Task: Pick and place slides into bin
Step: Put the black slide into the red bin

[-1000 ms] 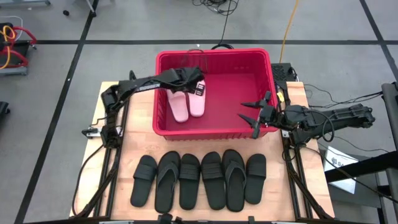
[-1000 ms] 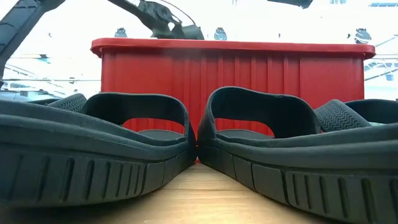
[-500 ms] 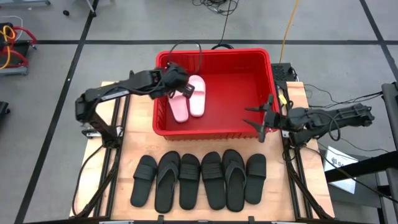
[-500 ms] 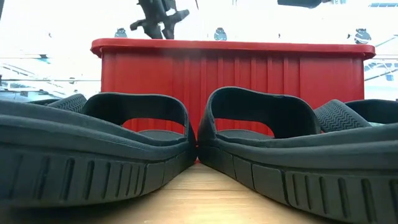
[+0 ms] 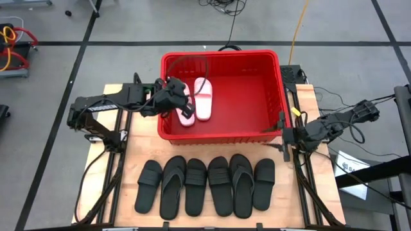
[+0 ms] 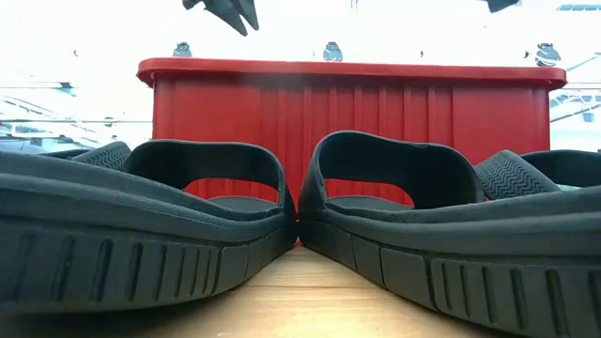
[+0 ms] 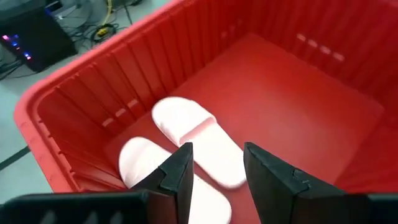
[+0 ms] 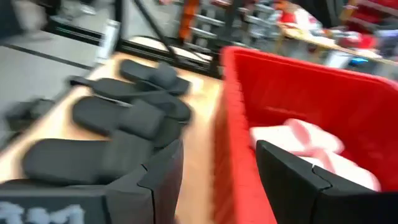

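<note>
Two pink slides (image 5: 194, 102) lie in the red bin (image 5: 270, 63); six black slides (image 5: 207, 185) wait on the surface. Left end effector (image 5: 182, 102) open, empty; right end effector (image 5: 283, 136) open beside the bin. Next grab should pinch a strap squarely.

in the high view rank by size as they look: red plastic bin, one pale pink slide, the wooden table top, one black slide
1. Wooden table top
2. Red plastic bin
3. Black slide and pale pink slide: too alike to rank; the pink one lies inside the bin.
</note>
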### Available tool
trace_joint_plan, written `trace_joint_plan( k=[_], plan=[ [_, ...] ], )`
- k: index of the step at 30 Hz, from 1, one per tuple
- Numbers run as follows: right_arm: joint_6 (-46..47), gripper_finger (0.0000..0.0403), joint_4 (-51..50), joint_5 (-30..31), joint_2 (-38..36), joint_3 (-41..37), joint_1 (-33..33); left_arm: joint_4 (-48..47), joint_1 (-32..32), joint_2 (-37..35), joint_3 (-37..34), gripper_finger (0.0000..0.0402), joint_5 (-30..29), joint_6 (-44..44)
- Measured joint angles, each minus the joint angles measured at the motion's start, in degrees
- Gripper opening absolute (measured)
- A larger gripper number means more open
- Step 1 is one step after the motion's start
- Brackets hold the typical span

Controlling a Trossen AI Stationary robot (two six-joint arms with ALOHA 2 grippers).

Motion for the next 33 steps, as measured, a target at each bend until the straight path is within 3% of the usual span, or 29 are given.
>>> trace_joint_plan(
  k=[14,22,33],
  plan=[
    [24.26,0.0194,-3.01,-24.24,4.97,0.00,7.71,-4.34,-8.08,-0.22,-0.01,0.0136,0.02,-2.78],
    [34.12,0.0194,-6.07,-27.13,13.28,0.00,12.05,-7.02,-11.66,-0.22,-0.01,0.0136,0.06,-3.37],
    [34.24,0.0194,-6.99,-28.81,21.72,0.00,14.25,-8.74,-15.77,-0.22,-0.01,0.0136,0.11,-6.13]
  ],
)
